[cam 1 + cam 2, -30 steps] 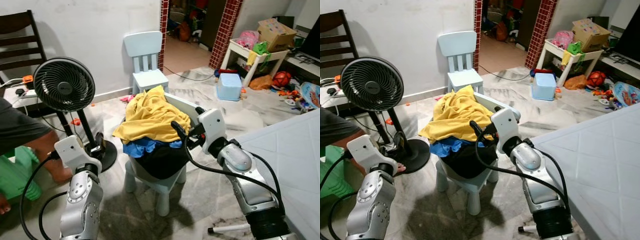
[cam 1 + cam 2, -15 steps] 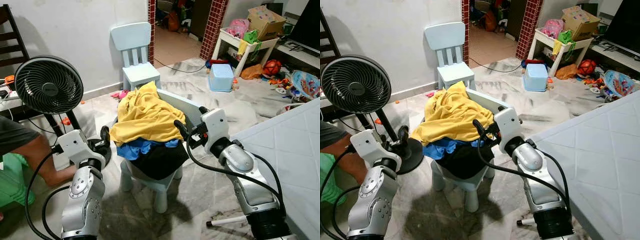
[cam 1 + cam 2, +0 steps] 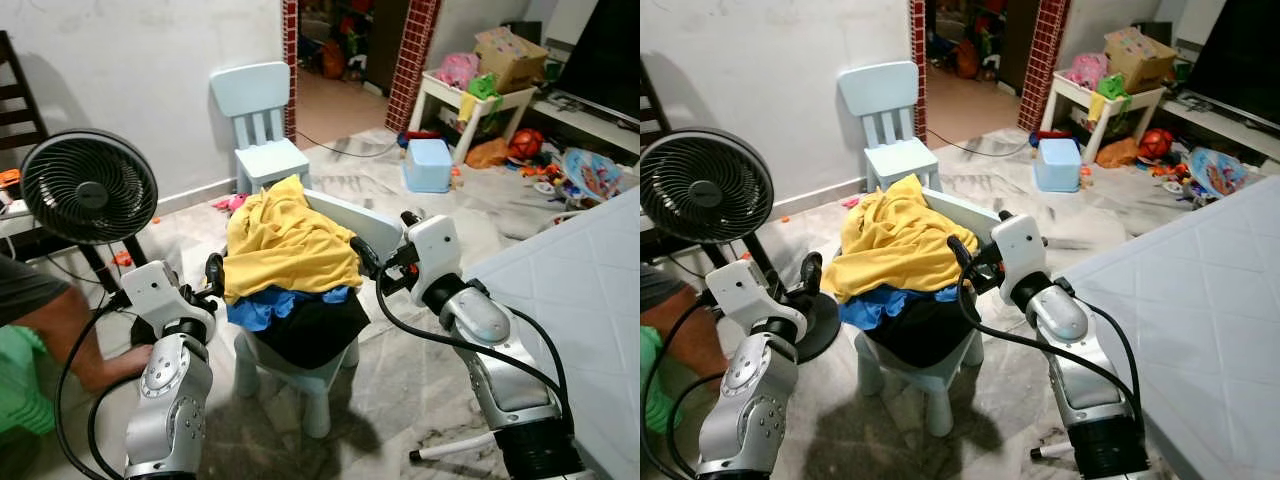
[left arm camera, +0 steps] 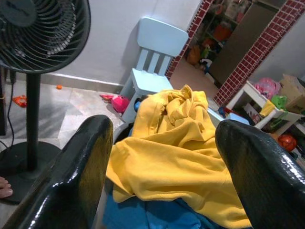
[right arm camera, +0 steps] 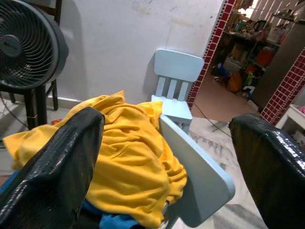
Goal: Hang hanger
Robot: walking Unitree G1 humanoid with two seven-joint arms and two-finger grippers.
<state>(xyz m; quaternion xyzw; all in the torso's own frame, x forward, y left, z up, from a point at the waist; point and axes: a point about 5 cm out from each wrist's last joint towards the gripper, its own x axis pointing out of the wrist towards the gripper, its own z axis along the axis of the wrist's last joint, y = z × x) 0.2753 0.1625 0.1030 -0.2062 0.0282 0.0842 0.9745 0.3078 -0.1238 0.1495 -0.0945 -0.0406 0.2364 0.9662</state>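
Observation:
A pile of clothes lies on a small light-blue chair (image 3: 345,222) in front of me: a yellow garment (image 3: 290,240) on top, a blue one (image 3: 262,305) and a black one (image 3: 312,330) under it. My left gripper (image 3: 213,275) is raised at the pile's left edge, open, with the yellow cloth between and beyond its fingers (image 4: 76,176). At the pile's right side, by the chair's backrest (image 5: 195,171), my right gripper (image 3: 375,260) is also open. Neither gripper holds anything.
A black standing fan (image 3: 88,187) is at the left, with a person's leg (image 3: 60,320) low beside it. A second light-blue chair (image 3: 255,100) stands by the wall behind. A white mattress (image 3: 590,290) fills the right. A blue bin (image 3: 430,165) and toys lie beyond.
The camera has shifted. My left arm has come up and in toward the left edge of the clothes pile. The right gripper stays by the chair's backrest.

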